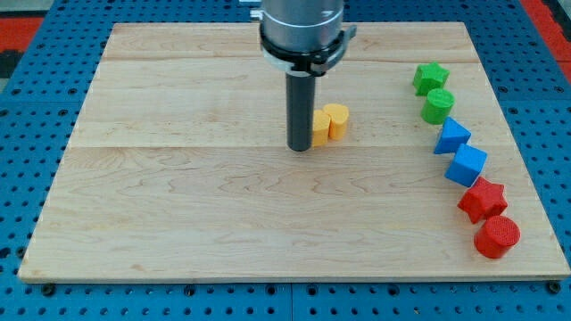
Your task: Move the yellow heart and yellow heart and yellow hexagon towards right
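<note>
1. Camera view, centre of frame: you see my tip (299, 147) planted on the wooden board (178, 223), touching the left side of two yellow blocks pressed together.
2. Yellow pair: yellow heart (336, 121) on the right, second yellow block (319, 130) partly hidden behind the rod; its shape cannot be told. No third yellow piece shows.
3. Fingers: none fitted; the arm ends in a plain rod, so nothing opens or clamps.
4. Right edge, top to bottom: green star (430, 78), green block (438, 105), blue block (451, 136), blue cube (467, 165), red star (482, 198), red cylinder (497, 237), all well apart from the yellows.
5. Step in hand, by my judgement: rightward push under way, contact made.
6. Next move: drive straight right, keeping the rod centred on the pair so neither block slips off; stop before the green and blue blocks.
</note>
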Controlling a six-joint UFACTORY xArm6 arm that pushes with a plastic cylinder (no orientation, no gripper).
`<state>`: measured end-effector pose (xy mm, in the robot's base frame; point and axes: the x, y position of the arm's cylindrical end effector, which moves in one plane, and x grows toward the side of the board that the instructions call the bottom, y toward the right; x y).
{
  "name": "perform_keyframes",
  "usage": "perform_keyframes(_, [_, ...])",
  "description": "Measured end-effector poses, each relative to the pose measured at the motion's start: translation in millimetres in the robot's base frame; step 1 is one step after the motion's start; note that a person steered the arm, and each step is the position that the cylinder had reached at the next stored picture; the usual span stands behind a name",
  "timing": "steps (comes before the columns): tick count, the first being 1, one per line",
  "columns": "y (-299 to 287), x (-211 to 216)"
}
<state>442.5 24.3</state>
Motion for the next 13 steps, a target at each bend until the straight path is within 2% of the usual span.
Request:
perform_keyframes(2, [50.2,-0.1])
perform_keyframes(3, [27.7,17.0])
perform_keyframes(4, [-36.9,25.7])
perform_keyframes(6, [-48.6,-30.1])
perform_keyframes(8, [-0.4,-31.1])
perform_keyframes(10, [82.6,-23.3])
perform_keyframes(11, [92.9,-22.4])
perform_keyframes(12, [48.0,-4.1])
perform_keyframes(13, [39.1,29.3])
